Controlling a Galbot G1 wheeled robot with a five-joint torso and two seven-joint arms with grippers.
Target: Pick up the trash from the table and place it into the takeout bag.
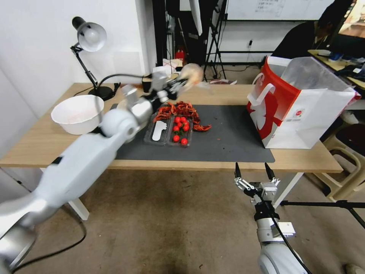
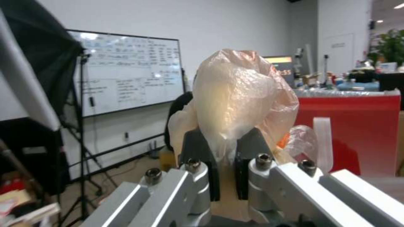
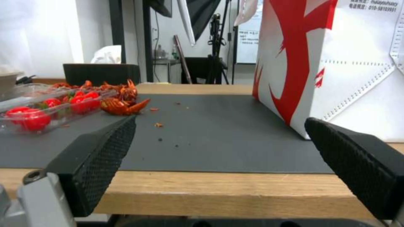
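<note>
My left gripper [image 1: 181, 82] is raised above the far side of the table [image 1: 228, 93], shut on a small clear bag [image 1: 192, 73] with a beige lump; in the left wrist view the bag [image 2: 240, 97] bulges up from between the dark fingers [image 2: 201, 148]. The red and white takeout bag [image 1: 300, 102] stands open at the table's right end, well right of that gripper; its red side [image 2: 358, 126] lies beyond the held bag. My right gripper [image 1: 254, 172] is held open in front of the table's front edge, slightly above the table top's height, facing the dark mat [image 3: 210, 132] and the takeout bag [image 3: 328, 63].
A clear tray [image 1: 169, 131] with cherry tomatoes and a pile of red crayfish shells [image 1: 182, 110] sit on the mat's left part. A large white bowl [image 1: 78, 113] and a desk lamp [image 1: 89, 38] stand at the table's left. A chair [image 1: 346, 152] is right of the table.
</note>
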